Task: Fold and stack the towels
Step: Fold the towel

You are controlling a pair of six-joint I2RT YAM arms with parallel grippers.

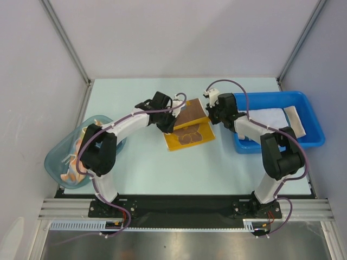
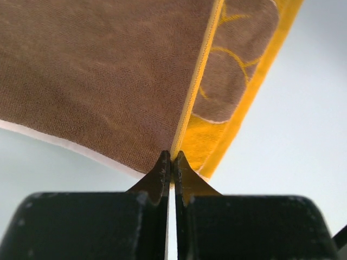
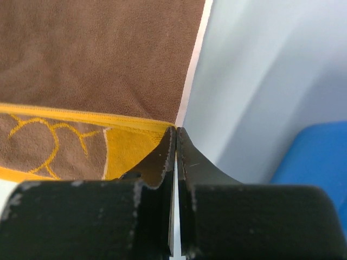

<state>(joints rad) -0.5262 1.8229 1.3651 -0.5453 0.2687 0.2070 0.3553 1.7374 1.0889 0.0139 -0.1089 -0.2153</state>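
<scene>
At the far left of the top view, the tub [image 1: 57, 162] holds an orange towel [image 1: 72, 172], crumpled and unfolded.

Right of it, at upper centre, the left gripper [image 1: 179, 104] is clenched on the left corner of the brown towel [image 1: 191, 125]. Its wrist view shows the fingertips [image 2: 164, 162] pinched together on the yellow hem. The towel lies at the centre of the table [image 1: 146, 162], its yellow-and-brown patterned half flat and its plain brown half raised as a flap between the two arms.

The right gripper [image 1: 209, 106] is pinched on the flap's other corner, seen in its wrist view at the hem's white edge. The bin [image 1: 312, 116], at the right, holds white towels [image 1: 267, 116].

This looks like a half-fold in progress. To do it well:
- Move both corners together at one height, so the hem stays straight and lightly taut.
- Carry the flap across until its hem lines up with the opposite edge, not short of it.
- Lower it until the cloth rests flat before letting go, or the corners may curl back.
- Release both sides at once so the fold does not skew.
</scene>
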